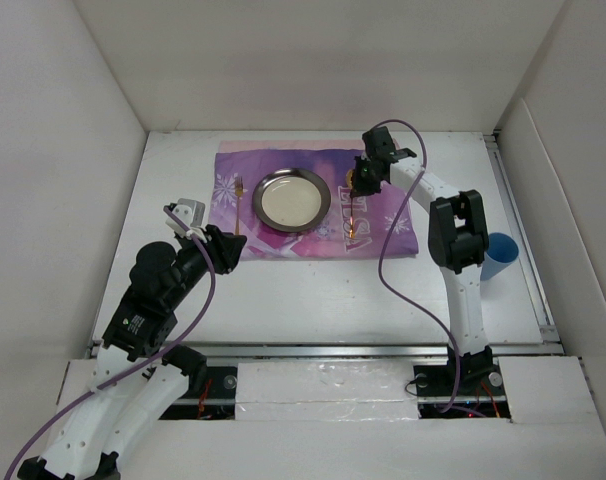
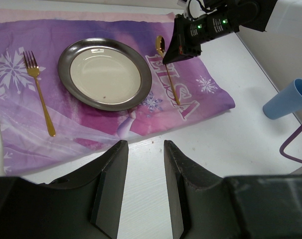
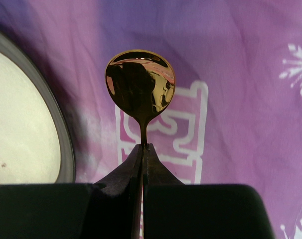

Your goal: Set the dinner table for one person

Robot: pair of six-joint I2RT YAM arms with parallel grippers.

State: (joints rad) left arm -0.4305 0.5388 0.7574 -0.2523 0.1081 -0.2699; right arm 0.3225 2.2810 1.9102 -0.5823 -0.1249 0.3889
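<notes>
Clamping a slender gold metal spoon at the neck, just behind the bowl, with the right end effector, both fingers pressed together on the thin stem and on nothing else. Holding it over the purple snowflake-printed cloth mat, just to the right of the round silver-rimmed plate with its cream centre, bowl pointing away and handle trailing toward the near side; impossible to tell whether touching the cloth or a shade above it. Likely to go wrong on release: pinched so far from the middle, free to swing or roll in so narrow a hold, and apt to land skewed or slide against the plate rim if let go from any height. Apt also to drag and wrinkle the loose mat if pulled sideways while pressed down. Worth minding the blue plastic cup too, off the mat to the right, near the right arm's elbow and easy to knock on a retreat. Directly beneath the right end effector, the large flat white matte bench, with the mat lying between; on the mat left of the plate, a gold fork. Fingers apart on the left end effector, gripping nothing, poised over bare bench just short of the mat's near edge.
</notes>
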